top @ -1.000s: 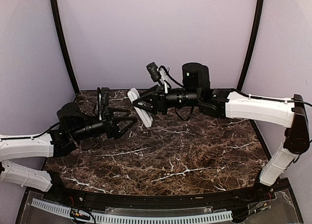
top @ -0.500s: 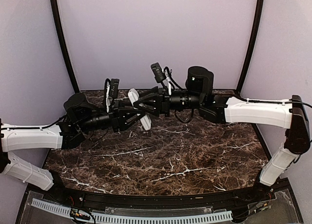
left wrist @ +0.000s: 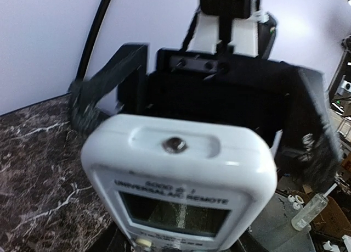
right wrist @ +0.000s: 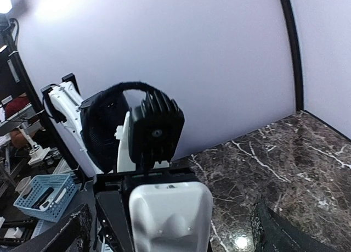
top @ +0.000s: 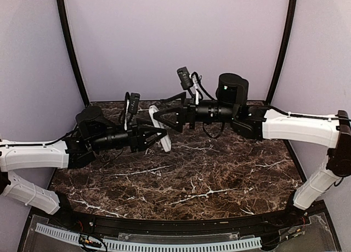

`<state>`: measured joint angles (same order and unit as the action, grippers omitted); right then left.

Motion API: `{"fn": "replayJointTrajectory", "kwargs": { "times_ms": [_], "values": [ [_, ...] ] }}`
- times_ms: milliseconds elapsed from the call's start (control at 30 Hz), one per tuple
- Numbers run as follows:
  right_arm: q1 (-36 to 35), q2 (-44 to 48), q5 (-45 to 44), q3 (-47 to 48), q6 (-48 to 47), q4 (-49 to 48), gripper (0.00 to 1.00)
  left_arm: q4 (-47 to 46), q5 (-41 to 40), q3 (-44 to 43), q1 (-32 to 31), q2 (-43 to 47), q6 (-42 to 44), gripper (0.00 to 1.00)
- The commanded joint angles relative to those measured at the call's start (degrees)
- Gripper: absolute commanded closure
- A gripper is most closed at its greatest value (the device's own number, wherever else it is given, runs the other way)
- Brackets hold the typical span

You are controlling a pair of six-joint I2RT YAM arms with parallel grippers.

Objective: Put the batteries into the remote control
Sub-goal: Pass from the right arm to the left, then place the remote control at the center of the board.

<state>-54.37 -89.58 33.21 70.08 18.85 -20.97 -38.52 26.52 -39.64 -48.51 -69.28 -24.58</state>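
Above the worktop (top: 192, 175), 11 o'clock: right fingers (right wrist: 274, 235) just spread wide; left fingers (top: 148, 132) seemingly grip the remote (left wrist: 181, 175) alone, so the handover looks done.

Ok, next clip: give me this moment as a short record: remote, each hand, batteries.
remote: small white rectangular plastic remote control, held above the dark marble table
left hand: shut on the remote, display facing its wrist camera
right hand: open, jaws either side of the remote's top end
batteries: none in view
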Motion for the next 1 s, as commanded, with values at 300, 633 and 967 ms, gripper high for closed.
{"fn": "replayJointTrajectory", "kwargs": {
  "times_ms": [300, 633, 967],
  "values": [
    [0.9, 8.0, -50.2, -0.2, 1.5, 31.6, 0.01, 60.0, -38.8, -18.8, -0.3, -16.7, -20.1, 1.00],
    [0.8, 6.9, -53.2, -1.8, 4.4, 37.1, 0.01, 78.1, -40.1, -33.4, -0.1, -32.8, -27.4, 1.00],
    [0.8, 5.8, -52.2, -1.3, 3.5, 37.6, 0.01, 79.2, -38.4, -33.7, 1.2, -37.5, -31.5, 0.72]
  ]
}}
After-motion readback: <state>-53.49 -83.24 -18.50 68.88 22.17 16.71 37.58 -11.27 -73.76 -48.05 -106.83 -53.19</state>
